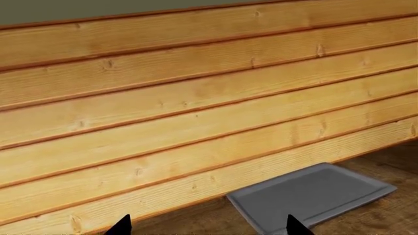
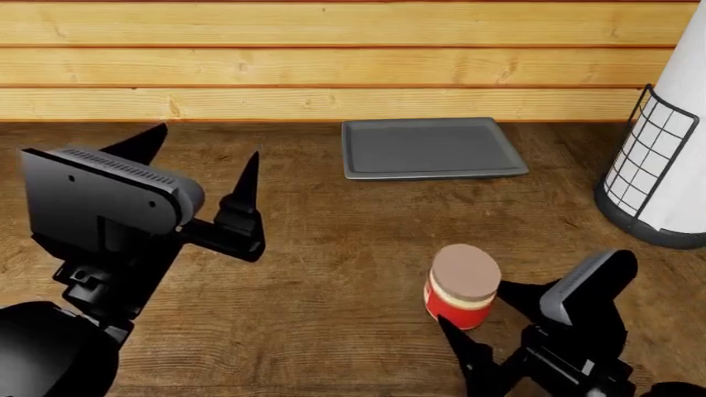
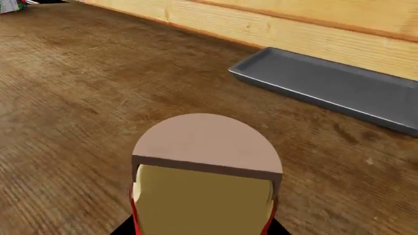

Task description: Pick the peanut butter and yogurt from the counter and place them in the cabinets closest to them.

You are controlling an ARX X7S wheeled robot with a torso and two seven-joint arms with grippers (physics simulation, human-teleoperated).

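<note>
The peanut butter [image 2: 462, 286], a red-labelled jar with a tan lid, stands upright on the brown wood counter [image 2: 331, 248] at the front right. My right gripper [image 2: 485, 318] has one finger on each side of the jar, and both fingers touch its label. In the right wrist view the jar [image 3: 206, 171] fills the space between the fingertips. My left gripper [image 2: 198, 161] is open and empty above the counter at the left, facing the plank wall [image 1: 196, 98]. The yogurt and the cabinets are out of view.
A flat grey tray [image 2: 431, 147] lies on the counter by the back wall; it also shows in both wrist views [image 1: 313, 193] [image 3: 326, 83]. A white cylinder in a wire holder [image 2: 662, 165] stands at the right. A small coloured item [image 3: 8, 5] lies far off.
</note>
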